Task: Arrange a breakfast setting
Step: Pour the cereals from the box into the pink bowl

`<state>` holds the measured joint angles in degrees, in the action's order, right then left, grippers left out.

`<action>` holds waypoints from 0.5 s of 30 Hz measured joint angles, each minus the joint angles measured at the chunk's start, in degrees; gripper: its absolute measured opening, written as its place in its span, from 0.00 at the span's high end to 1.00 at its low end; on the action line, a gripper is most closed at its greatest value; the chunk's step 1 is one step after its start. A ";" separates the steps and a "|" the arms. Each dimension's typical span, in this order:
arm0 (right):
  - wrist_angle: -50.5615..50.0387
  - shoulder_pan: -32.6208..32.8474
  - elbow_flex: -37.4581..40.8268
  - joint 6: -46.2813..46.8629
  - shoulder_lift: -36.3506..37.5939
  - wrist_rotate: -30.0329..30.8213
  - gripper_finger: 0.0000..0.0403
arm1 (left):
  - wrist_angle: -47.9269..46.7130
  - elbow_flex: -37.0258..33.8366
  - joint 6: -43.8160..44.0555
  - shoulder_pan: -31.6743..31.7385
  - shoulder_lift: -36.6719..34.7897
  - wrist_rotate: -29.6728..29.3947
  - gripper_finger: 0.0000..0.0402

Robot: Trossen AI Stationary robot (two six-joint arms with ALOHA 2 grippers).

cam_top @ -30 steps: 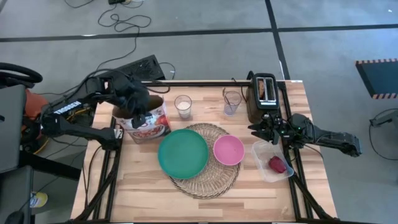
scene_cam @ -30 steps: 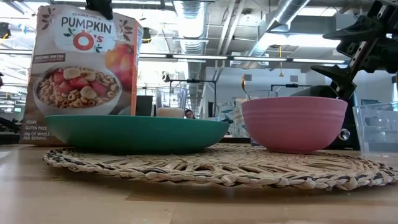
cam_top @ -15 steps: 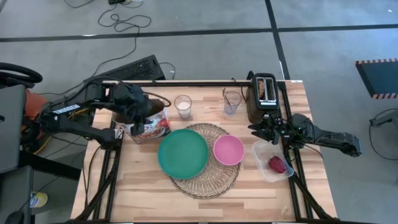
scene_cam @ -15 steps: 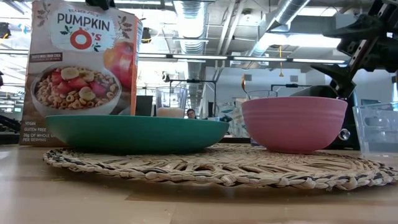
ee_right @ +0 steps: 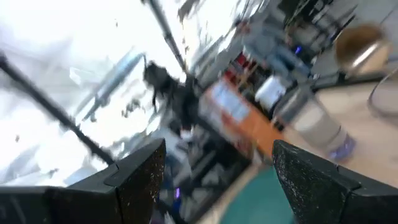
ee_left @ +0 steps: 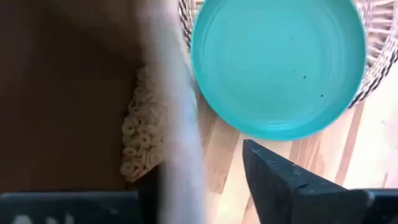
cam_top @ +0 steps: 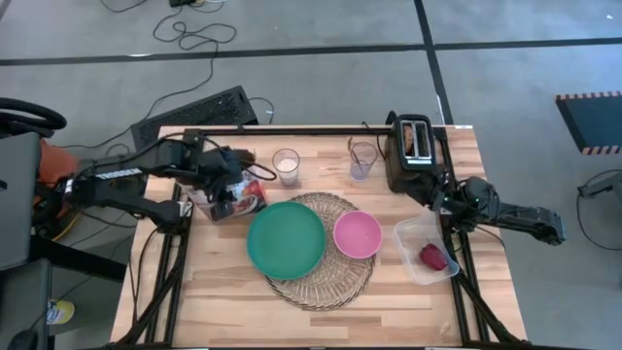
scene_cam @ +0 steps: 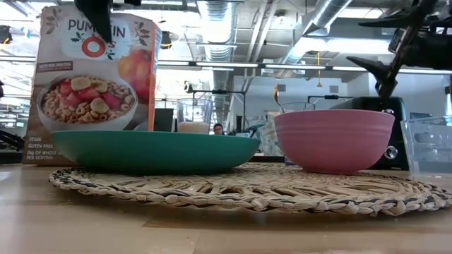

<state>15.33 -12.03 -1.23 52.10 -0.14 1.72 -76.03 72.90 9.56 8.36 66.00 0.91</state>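
Observation:
The orange-white cereal box (cam_top: 233, 197) stands upright on its base at the table's left, its top open. My left gripper (cam_top: 229, 178) is open over that top, astride the box's front wall (ee_left: 176, 124). One finger (scene_cam: 97, 19) hangs in front of the box face. The teal plate (cam_top: 285, 239) and the pink bowl (cam_top: 357, 234) rest on the straw mat (cam_top: 326, 282). My right gripper (cam_top: 438, 197) is open and empty beside the toaster (cam_top: 400, 170). The red fruit (cam_top: 432, 256) lies in the clear tub (cam_top: 413, 233). The bagel (cam_top: 416, 139) sits in the toaster slot. My left gripper comes at the cereal box's open top from above, pointing down. The outer finger (ee_left: 273, 180) stands apart from the front wall. The box wall hides the other finger, and I cannot tell whether it touches. The box stands on the table.
Two clear glasses (cam_top: 286, 166) (cam_top: 362, 158) stand at the back; the right one holds the gold spoon (scene_cam: 277, 95). The black toaster stands at the far right, with the tub in front of it. Bare wood lies along the near edge.
My left gripper has gone down and toward the table's near edge. One finger now hangs in front of the box face. The cereal box still stands upright on the table. My right gripper has drawn back toward the right edge and tipped up.

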 joint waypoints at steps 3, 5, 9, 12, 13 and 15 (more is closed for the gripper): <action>0.81 0.00 0.00 1.95 -0.02 4.26 0.21 | -0.25 -0.75 -0.01 -0.02 1.39 -1.55 0.79; 0.69 -0.02 0.00 1.99 -0.02 4.72 0.21 | -0.87 -0.78 -0.05 0.00 2.75 -3.36 0.84; -0.20 0.00 0.00 2.01 -0.02 4.67 0.21 | -2.11 -0.69 -1.07 -0.04 5.45 -4.64 0.90; -0.30 0.00 0.00 2.01 -0.02 4.65 0.21 | -2.52 -0.56 -2.76 -0.02 7.52 -4.67 0.93; -0.30 0.00 0.00 2.01 -0.02 4.63 0.21 | -2.64 -0.54 -3.13 -0.02 8.13 -4.73 0.94; -0.36 0.00 0.00 2.01 -0.02 4.52 0.21 | -2.67 -0.52 -3.70 -0.02 9.17 -5.07 0.96</action>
<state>14.97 -12.03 -1.23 54.11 -0.16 6.24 -78.70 72.38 5.86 8.34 75.17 -4.15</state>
